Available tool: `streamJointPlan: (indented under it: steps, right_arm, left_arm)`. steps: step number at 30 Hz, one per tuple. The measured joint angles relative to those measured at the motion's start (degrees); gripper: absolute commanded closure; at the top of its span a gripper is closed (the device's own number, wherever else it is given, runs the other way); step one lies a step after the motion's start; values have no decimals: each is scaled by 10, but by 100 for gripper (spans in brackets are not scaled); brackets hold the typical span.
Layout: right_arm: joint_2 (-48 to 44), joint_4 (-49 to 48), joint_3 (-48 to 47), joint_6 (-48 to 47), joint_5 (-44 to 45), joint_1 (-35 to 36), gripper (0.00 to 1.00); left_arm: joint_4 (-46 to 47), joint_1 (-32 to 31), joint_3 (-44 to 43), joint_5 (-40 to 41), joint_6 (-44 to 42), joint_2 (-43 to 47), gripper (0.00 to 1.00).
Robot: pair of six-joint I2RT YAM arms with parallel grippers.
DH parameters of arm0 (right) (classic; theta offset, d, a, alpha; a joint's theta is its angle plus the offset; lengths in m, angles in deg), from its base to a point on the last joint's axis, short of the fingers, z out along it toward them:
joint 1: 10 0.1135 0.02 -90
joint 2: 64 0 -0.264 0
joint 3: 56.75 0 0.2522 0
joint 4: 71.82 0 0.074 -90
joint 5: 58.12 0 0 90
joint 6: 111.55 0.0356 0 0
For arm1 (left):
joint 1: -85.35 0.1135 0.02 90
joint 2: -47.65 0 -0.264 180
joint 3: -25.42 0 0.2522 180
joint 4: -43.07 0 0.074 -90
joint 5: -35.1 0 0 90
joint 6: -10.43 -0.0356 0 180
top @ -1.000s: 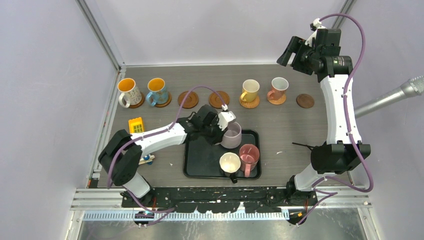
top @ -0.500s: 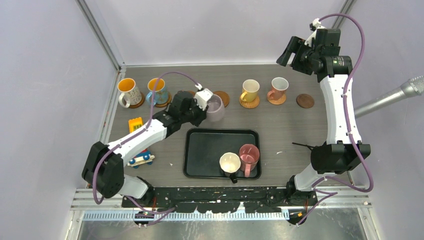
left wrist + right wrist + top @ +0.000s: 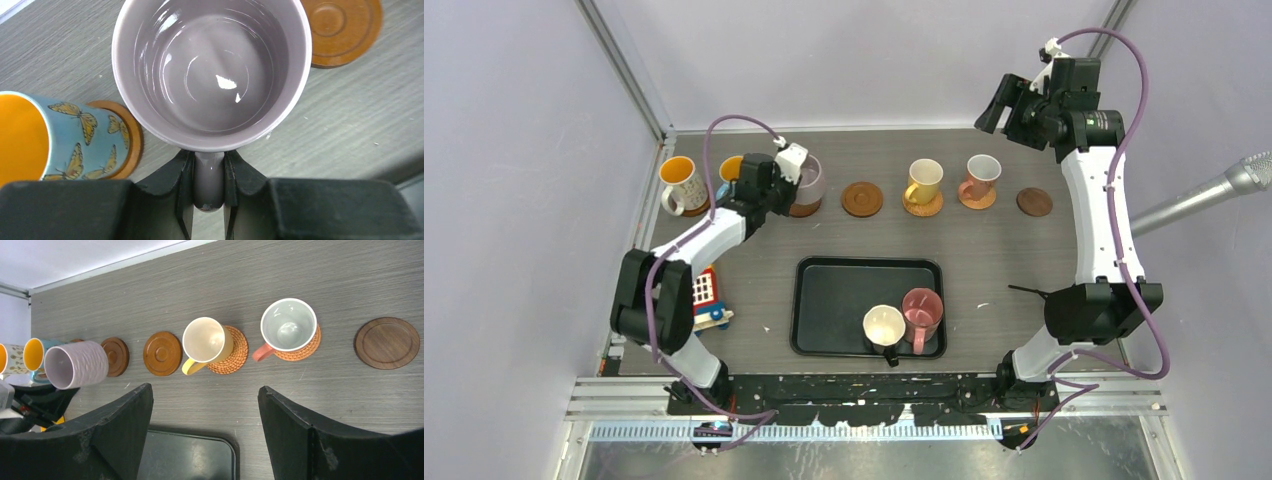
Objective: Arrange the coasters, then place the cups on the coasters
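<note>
On the black tray (image 3: 824, 300) stand two mugs, a cream one (image 3: 884, 326) and a pink one (image 3: 922, 308), both with nothing inside. Along the back row of the counter, my left end effector (image 3: 209, 186) is clamped on the handle of the lilac mug (image 3: 210, 70), between the blue butterfly mug (image 3: 75, 135) on its coaster and a bare ringed coaster (image 3: 345, 22). Its glossy inside is empty and its outer wall is rippled. My right end effector (image 3: 205, 405) hangs high, fingers wide apart.
</note>
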Motion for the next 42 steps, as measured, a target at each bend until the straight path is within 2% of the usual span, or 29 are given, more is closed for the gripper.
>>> streamJointPlan:
  steps: [10,40,41,42]
  right_arm:
    - [7,0,-1,-2,0,0,19]
    - [7,0,-1,-12,5,0,19]
    - [7,0,-1,-12,5,0,19]
    - [7,0,-1,-12,5,0,19]
  left_arm:
    - [31,41,-16,-28,-36,-71,100]
    - [56,59,-16,-40,-61,-124,100]
    - [56,60,-16,-40,-61,-124,99]
    - [56,60,-16,-40,-61,-124,94]
